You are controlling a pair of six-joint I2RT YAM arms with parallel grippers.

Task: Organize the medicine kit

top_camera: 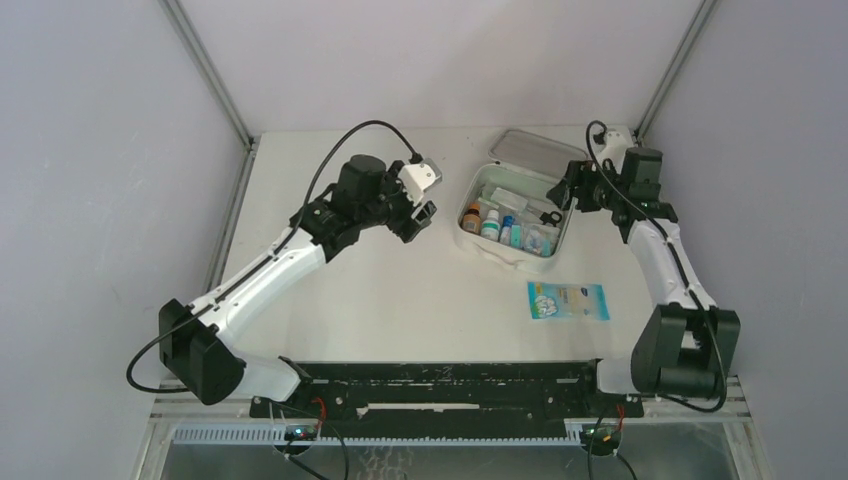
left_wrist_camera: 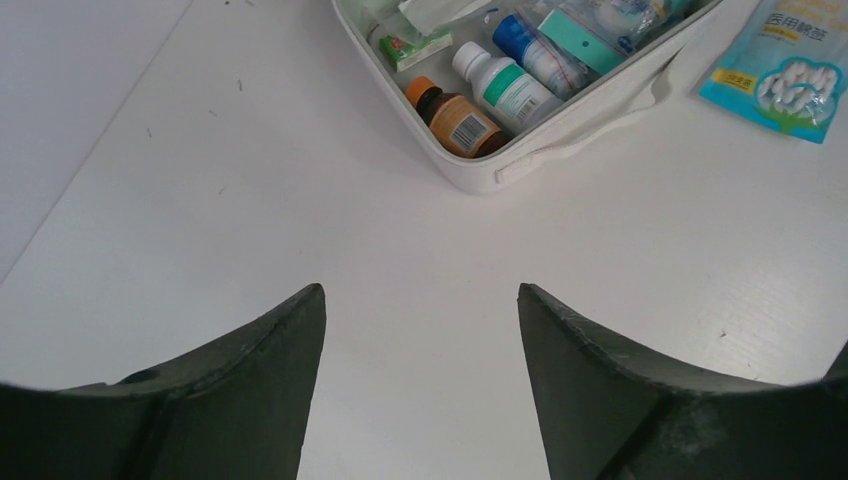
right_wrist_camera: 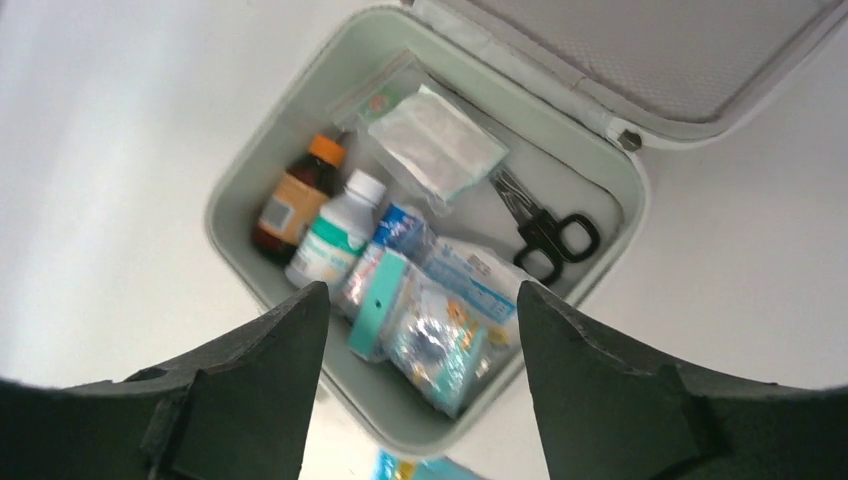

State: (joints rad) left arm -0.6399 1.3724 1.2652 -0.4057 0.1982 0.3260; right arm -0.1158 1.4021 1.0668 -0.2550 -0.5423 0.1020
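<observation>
The white medicine kit [top_camera: 505, 257] lies open at the back right of the table, its lid [top_camera: 545, 150] folded back. Inside are a brown bottle [right_wrist_camera: 295, 195], a white bottle [right_wrist_camera: 340, 235], black-handled scissors [right_wrist_camera: 545, 235], a gauze packet [right_wrist_camera: 435, 140] and a teal packet [right_wrist_camera: 420, 320]. My right gripper [right_wrist_camera: 420, 285] hovers open above the kit's right side [top_camera: 562, 192], holding nothing. My left gripper [top_camera: 418, 220] is open and empty over bare table left of the kit [left_wrist_camera: 560, 130], with the brown bottle [left_wrist_camera: 455, 118] ahead of it.
A blue packet of cotton swabs [top_camera: 568, 300] lies flat on the table in front of the kit, also in the left wrist view [left_wrist_camera: 785, 65]. Grey walls close in the table on the left, right and back. The arm bases sit along the near edge.
</observation>
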